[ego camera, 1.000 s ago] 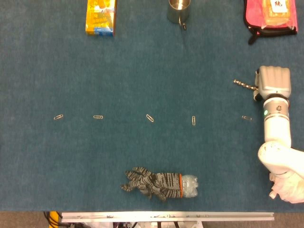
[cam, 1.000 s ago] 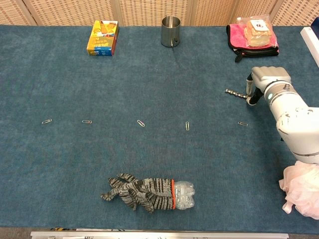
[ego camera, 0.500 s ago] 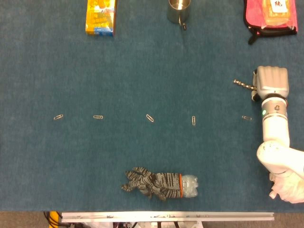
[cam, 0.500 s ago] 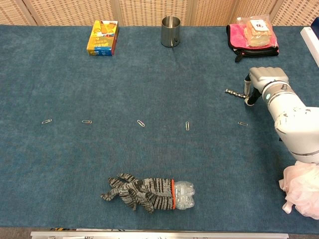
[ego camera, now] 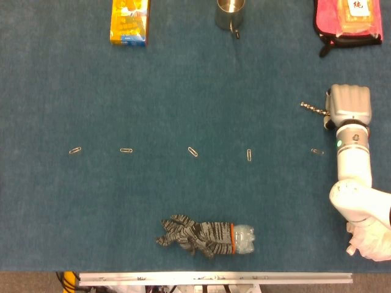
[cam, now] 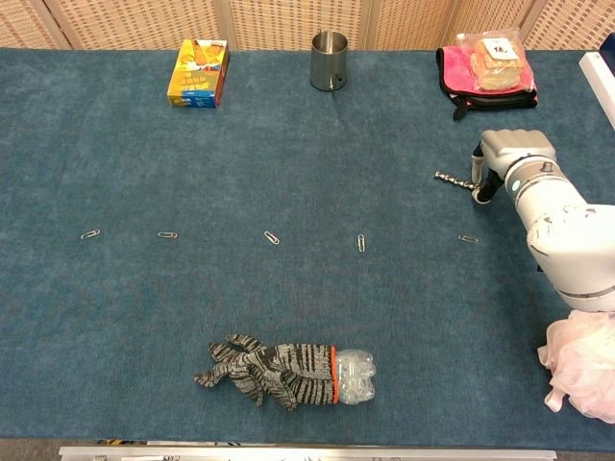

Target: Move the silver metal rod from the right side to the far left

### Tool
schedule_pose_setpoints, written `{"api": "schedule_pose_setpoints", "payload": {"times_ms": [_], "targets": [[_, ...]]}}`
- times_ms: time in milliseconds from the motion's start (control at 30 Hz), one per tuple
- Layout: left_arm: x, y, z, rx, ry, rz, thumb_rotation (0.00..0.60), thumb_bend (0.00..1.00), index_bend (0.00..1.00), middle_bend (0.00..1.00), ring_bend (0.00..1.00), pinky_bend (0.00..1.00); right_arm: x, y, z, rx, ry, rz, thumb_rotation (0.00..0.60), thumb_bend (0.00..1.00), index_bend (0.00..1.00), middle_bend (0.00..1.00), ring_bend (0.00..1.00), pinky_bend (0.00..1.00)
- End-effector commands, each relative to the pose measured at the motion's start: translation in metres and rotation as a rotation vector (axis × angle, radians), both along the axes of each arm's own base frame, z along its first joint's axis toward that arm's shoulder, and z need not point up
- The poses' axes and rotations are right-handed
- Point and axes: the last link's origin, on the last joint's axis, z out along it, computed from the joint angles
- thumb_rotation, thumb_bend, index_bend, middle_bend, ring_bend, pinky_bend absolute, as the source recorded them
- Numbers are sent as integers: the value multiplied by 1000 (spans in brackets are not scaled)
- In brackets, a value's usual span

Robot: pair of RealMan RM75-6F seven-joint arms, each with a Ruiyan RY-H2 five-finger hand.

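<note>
The silver metal rod [ego camera: 313,108] [cam: 451,179], twisted like a drill bit, lies at the right side of the blue table. Its left part sticks out toward the left. Its right end disappears under my right hand [ego camera: 349,105] [cam: 509,154], whose fingers are curled down around that end. In the chest view a whitish fingertip [cam: 485,190] shows just below the rod. My left hand appears in neither view.
A row of paper clips [ego camera: 192,151] crosses the table's middle, one [ego camera: 317,151] just below the rod. A striped glove over a plastic bottle [ego camera: 208,237] lies near the front. A yellow box [ego camera: 129,21], a metal cup [ego camera: 230,15] and a pink pouch [ego camera: 348,18] stand at the back.
My right hand has stayed over the rod's end. The rod itself has stayed in place.
</note>
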Motion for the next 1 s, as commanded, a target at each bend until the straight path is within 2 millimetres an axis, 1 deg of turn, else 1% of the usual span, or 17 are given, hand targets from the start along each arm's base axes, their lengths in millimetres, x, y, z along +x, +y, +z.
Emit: {"api": "schedule_pose_setpoints", "payload": {"times_ms": [33,233,400,667,1000], "targets": [[0,0,0,0,-1,1,600,381,259,210,314,441,0,0,0,2,0,0,600,284,537,1000,1000,1000],[-1,0,-1,-1,-1,3,600,381,259,210,314,441,0,-1,-2,8,-3,-1,600,287,548,1000,1000,1000],[-1,0,0,0,-1,4,600,381,259,210,314,441,1,-2,-3,8,-11,5,600,314,570,1000,1000,1000],[-1,-2,0,0,-2,6,600,381,259,210,314,441,2,0,-1,3,-23,14,600,330,589,1000,1000,1000],[1,0,0,-2,2,0,600,381,259,211,314,441,3,6,13,-24,-28,32,600,333,594,1000,1000,1000]]}}
